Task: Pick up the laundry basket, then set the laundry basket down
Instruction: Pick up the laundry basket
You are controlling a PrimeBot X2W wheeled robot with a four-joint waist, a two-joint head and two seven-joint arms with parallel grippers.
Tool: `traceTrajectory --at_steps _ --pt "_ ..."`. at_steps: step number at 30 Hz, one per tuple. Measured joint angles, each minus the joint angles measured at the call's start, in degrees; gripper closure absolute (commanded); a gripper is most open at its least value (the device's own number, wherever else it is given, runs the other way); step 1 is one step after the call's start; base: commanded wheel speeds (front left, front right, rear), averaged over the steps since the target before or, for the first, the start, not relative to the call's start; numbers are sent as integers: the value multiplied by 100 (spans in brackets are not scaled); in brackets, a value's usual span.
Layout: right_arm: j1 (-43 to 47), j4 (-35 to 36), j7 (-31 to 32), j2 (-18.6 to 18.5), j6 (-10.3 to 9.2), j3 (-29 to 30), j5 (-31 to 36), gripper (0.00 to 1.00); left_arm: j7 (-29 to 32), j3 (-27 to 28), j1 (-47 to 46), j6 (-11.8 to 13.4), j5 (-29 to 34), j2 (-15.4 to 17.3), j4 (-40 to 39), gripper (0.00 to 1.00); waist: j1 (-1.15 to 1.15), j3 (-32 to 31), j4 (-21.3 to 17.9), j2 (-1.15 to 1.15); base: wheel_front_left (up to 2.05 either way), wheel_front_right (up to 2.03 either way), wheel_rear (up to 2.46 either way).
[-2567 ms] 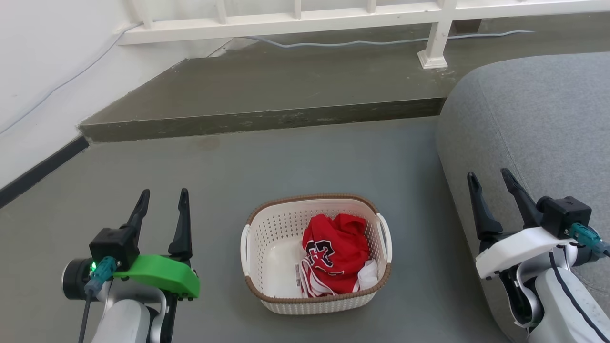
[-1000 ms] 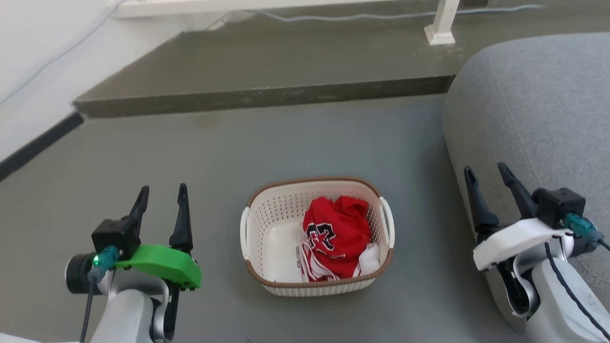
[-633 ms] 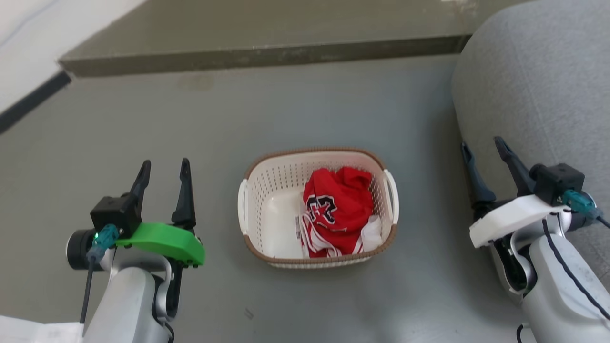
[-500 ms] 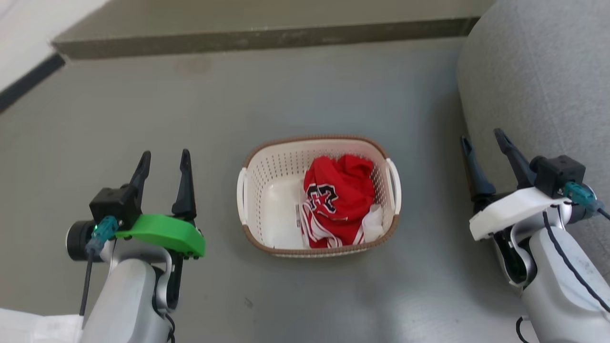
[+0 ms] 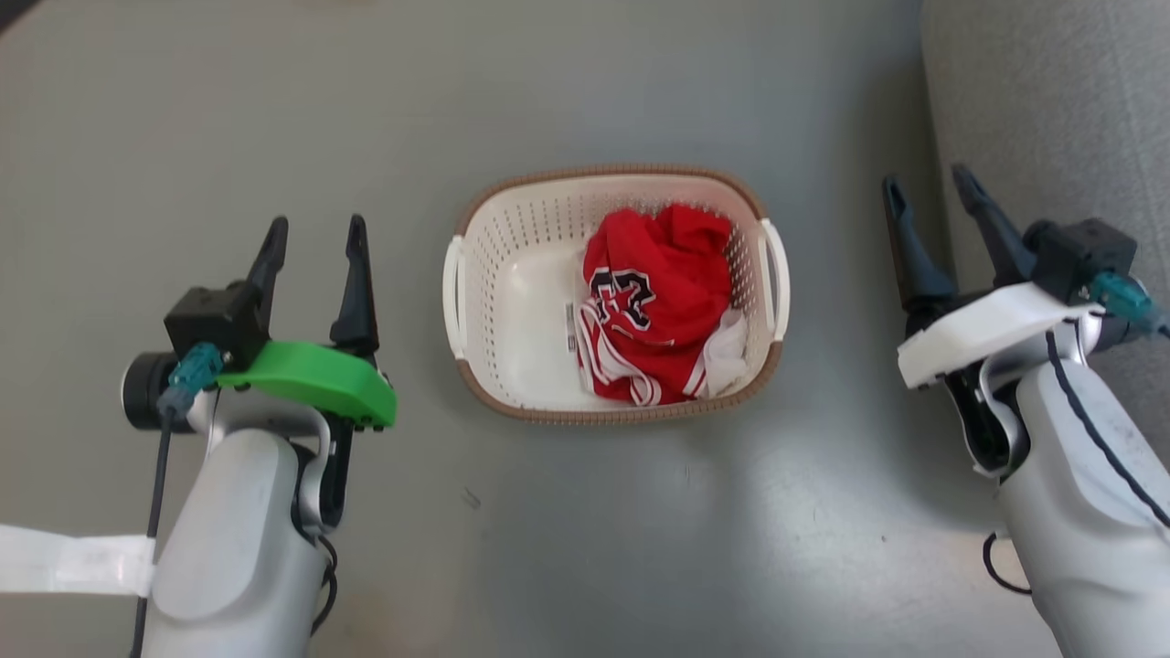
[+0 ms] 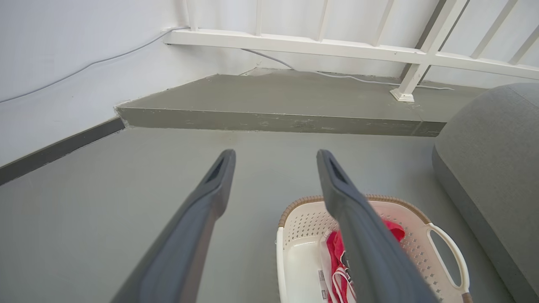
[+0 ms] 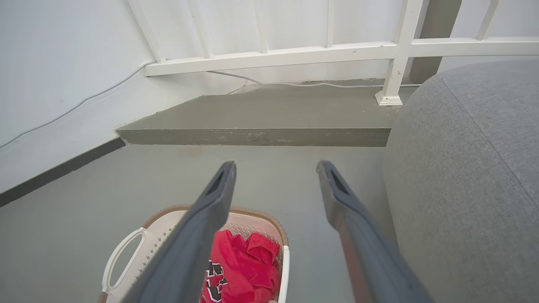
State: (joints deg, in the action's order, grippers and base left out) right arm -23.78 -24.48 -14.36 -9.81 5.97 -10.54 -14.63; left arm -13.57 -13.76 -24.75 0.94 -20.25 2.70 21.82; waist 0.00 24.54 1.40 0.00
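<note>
The laundry basket (image 5: 512, 302) rests on the grey floor in the middle of the head view, cream-white and perforated, with a brown rim and a white handle on each side. A red garment (image 5: 663, 302) lies bunched in its right half. My left gripper (image 5: 315, 238) hangs open to the basket's left, well apart from it. My right gripper (image 5: 923, 187) is open on the basket's right, also clear of it. In the left wrist view the basket (image 6: 301, 248) sits low behind my right finger; in the right wrist view the basket (image 7: 252, 225) lies at the lower left.
A grey cushioned seat (image 5: 1042, 110) stands close on the right, beside my right gripper. Ahead, a raised concrete step (image 6: 278, 120) runs across, with a white railing (image 6: 337, 46) and a cable behind it. A white wall (image 6: 63, 63) bounds the left.
The head camera has tilted down, so the step and railing have left its view and the basket sits higher in the picture. Both grippers stay open on either side of the basket.
</note>
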Motion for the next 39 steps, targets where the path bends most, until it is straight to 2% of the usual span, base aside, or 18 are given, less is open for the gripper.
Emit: traceTrajectory --at_steps 21,39 --pt "-1272 -391 -7 44 10 -21 0 0 227 -100 -1428 -146 -60 -48 463 0 0 1546 -63 0 0 0 0" --pt "-2073 -1622 -8 310 57 -129 -154 0 712 -133 -2317 -448 -327 -100 1742 0 0 2516 -140 0 0 0 0"
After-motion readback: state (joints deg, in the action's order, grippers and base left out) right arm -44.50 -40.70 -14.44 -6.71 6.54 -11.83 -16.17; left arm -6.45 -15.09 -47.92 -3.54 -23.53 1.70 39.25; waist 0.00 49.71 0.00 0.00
